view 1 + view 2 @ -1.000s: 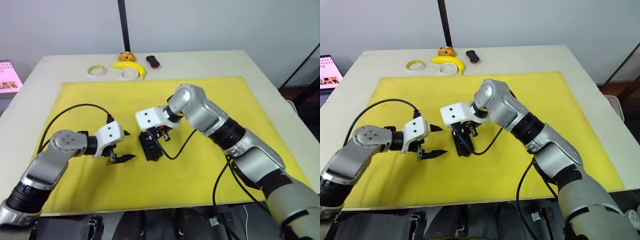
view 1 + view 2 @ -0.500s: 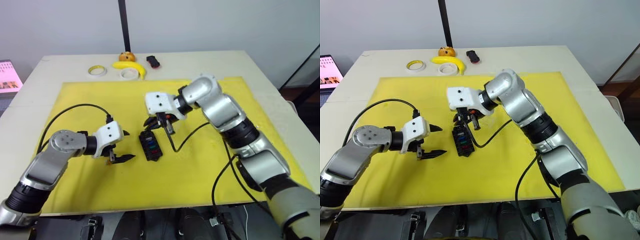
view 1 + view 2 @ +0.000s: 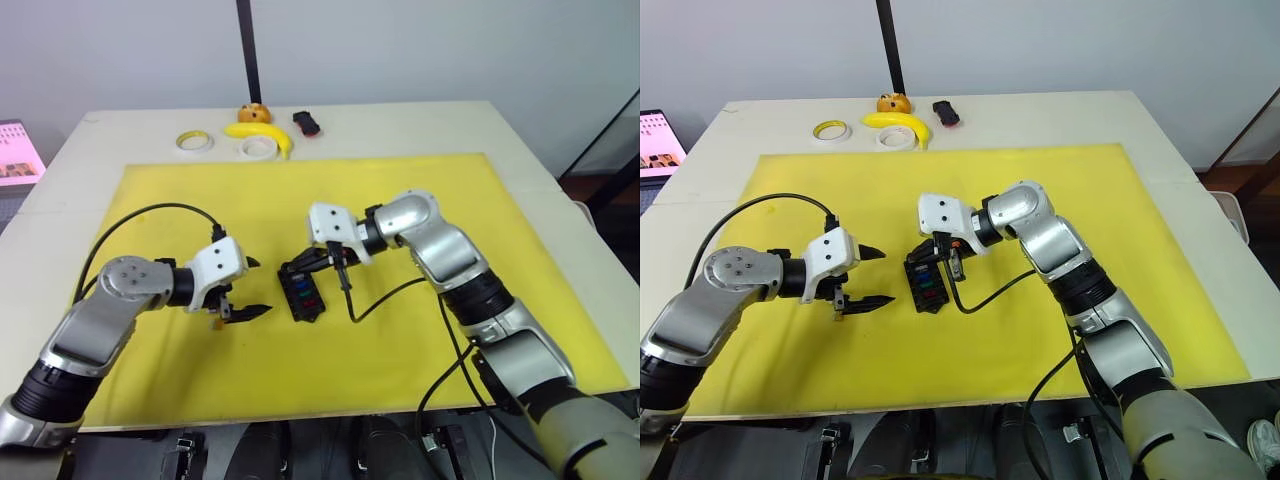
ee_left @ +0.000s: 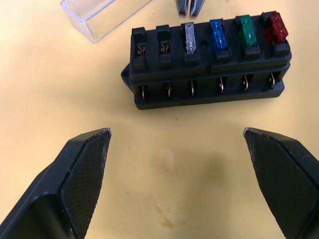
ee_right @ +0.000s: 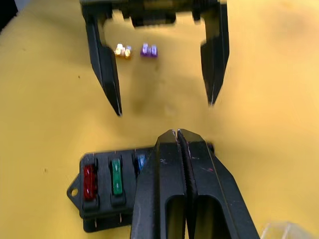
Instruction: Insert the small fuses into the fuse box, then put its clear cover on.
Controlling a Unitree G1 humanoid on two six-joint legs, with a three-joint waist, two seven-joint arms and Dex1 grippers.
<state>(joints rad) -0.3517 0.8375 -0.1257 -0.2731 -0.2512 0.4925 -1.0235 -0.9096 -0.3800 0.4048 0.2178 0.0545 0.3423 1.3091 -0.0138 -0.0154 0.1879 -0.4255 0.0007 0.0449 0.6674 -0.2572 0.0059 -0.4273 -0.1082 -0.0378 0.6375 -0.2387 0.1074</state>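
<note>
Right arm has swung back since a second ago: it was stretched over the fuse box [image 3: 301, 292], now the right gripper [image 3: 318, 262] sits at the box's far end, jaws pressed shut with nothing between them. Left gripper [image 3: 246, 289] has barely moved, parked just left of the box, jaws wide open and empty, pointing at it. Box is in the same spot mid yellow mat [image 3: 420, 340].

Box contents from the left wrist view: four fuses seated in one row, namely red fuse [image 4: 275, 26], green fuse [image 4: 245, 31], blue fuse [image 4: 218, 34], grey fuse [image 4: 189, 39]. The two slots next to grey are empty.

Yellow fuse [image 5: 122, 50] and purple fuse [image 5: 148, 50] lie loose on the mat, side by side, behind the left gripper.

Clear cover [image 4: 103, 15] lies on the mat just beside the box, near its empty-slot end, not on it.

Back of the counter [image 3: 420, 125]: two tape rolls [image 3: 194, 141], a banana [image 3: 260, 133].
</note>
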